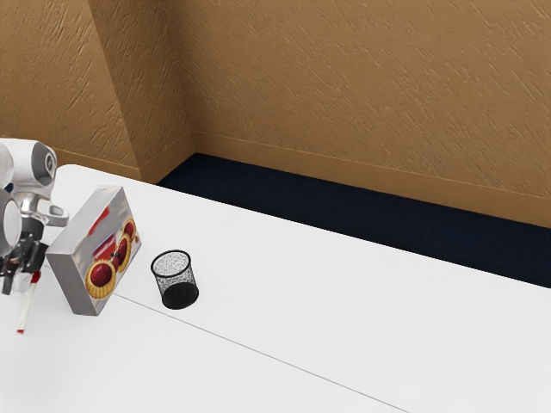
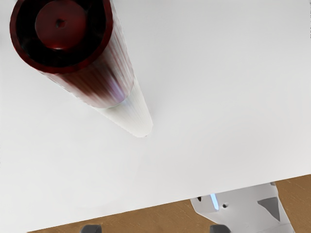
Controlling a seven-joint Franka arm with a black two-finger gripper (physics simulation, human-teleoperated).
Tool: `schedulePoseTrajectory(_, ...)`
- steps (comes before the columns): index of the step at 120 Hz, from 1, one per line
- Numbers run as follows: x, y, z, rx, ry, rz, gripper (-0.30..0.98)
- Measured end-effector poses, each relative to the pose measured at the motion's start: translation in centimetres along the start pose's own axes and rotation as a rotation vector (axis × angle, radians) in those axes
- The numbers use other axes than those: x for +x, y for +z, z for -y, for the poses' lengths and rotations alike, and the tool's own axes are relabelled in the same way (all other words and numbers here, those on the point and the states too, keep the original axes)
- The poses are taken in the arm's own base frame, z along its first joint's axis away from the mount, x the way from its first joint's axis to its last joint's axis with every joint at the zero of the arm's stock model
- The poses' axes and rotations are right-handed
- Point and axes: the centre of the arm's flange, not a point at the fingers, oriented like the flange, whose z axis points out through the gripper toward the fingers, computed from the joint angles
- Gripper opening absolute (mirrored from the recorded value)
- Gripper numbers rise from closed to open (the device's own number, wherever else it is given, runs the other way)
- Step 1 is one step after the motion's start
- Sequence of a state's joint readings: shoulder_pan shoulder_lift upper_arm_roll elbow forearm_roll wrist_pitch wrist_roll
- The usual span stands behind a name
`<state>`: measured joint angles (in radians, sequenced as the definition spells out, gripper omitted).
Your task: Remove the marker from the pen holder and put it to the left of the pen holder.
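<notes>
Slanting cylindrical marker [image 1: 28,305], mesh pen holder [image 1: 176,280]

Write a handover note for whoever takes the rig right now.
Gripper: open, at the exterior view's left edge.
White marker with red ends: beside the fingers, not clamped, steeply tilted; can't tell if it touches the table.
Black mesh cylindrical pen holder: upright on the table, past the grey box with tart pictures.
Done: marker out of holder.
Left: confirm the marker comes to rest left of the holder.

Side and closer hand cameras both overlook the table [image 1: 344,301].
</notes>
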<state>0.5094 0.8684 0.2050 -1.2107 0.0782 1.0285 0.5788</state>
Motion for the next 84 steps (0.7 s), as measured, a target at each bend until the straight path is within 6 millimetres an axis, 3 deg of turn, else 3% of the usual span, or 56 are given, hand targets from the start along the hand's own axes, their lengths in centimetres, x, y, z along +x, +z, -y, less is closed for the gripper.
schedulePoseTrajectory(20,-0.2,-0.4,-0.4,-0.001,-0.008,-0.019,0.46)
schedulePoseTrajectory(24,-1.3,-1.3,-1.0,0.004,-0.005,-0.044,0.49)
schedulePoseTrajectory(28,-4.2,-2.8,-3.0,0.014,0.014,-0.089,0.52)
schedulePoseTrajectory(32,-8.4,-4.2,-5.0,0.025,0.026,-0.143,0.54)
schedulePoseTrajectory(43,-22.4,-7.2,-11.4,0.089,0.05,-0.333,0.59)
schedulePoseTrajectory(49,-27.0,-8.5,-16.7,0.168,0.107,-0.411,0.61)
schedulePoseTrajectory(61,-29.1,-9.9,-29.5,0.394,0.301,-0.497,0.64)
schedulePoseTrajectory(67,-28.9,-9.9,-34.5,0.491,0.394,-0.538,0.65)
schedulePoseTrajectory(75,-28.5,-9.8,-39.0,0.576,0.49,-0.577,0.66)
schedulePoseTrajectory(84,-28.3,-9.9,-41.4,0.625,0.554,-0.611,0.67)
